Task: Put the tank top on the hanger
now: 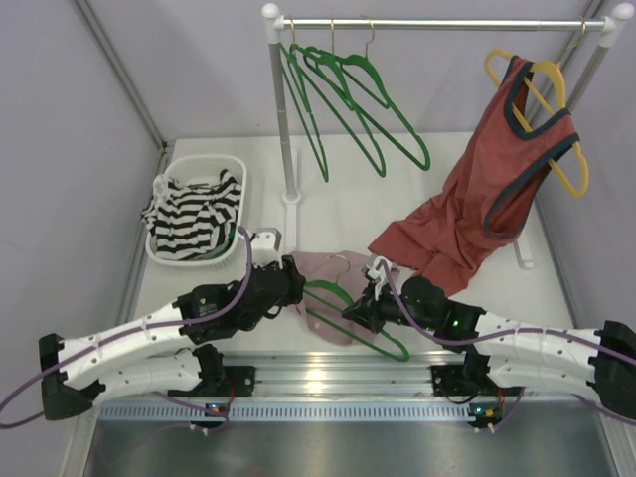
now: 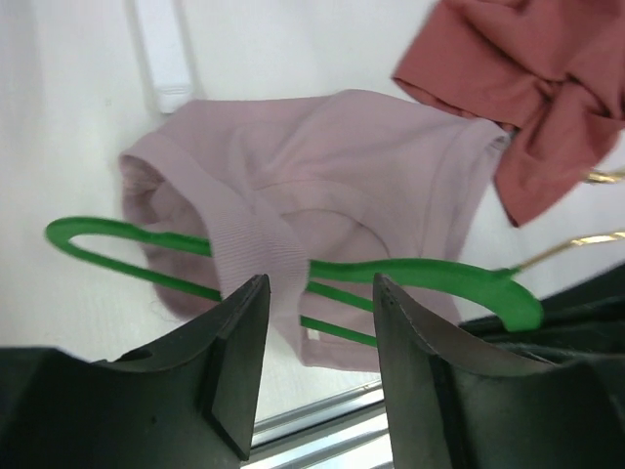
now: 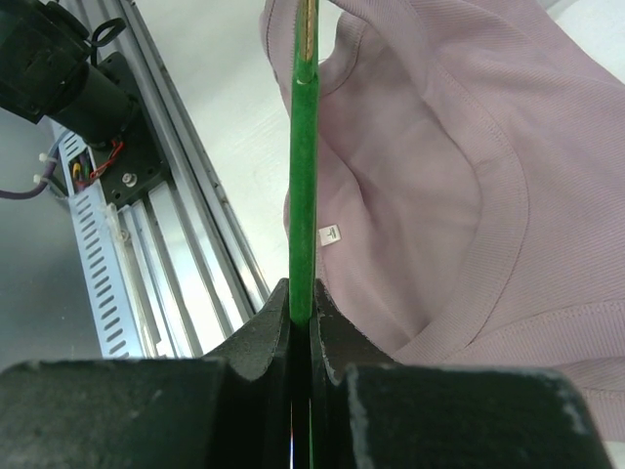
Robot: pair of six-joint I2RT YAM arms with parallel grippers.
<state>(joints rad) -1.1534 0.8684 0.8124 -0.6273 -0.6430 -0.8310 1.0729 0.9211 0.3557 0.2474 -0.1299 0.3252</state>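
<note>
the tank top (image 1: 333,270) lies on the table (image 1: 437,159) with one strap (image 2: 256,244) seemingly over the hanger (image 2: 430,277), which the right gripper (image 3: 301,313) clamps, while the left gripper (image 2: 317,293) hovers with fingers apart, empty; the other shoulder looks undone.

Top external: fixed high at near edge, facing down and forward across whole surface (image 1: 338,204) to rail (image 1: 437,22). Left wrist: close, looking past left pincer (image 2: 317,285) onto tank top (image 2: 342,166) and hanger (image 2: 430,274). Right wrist: closest, sighting along hanger in right pincer (image 3: 301,293). Shared by all: tank top, hanger.
</note>
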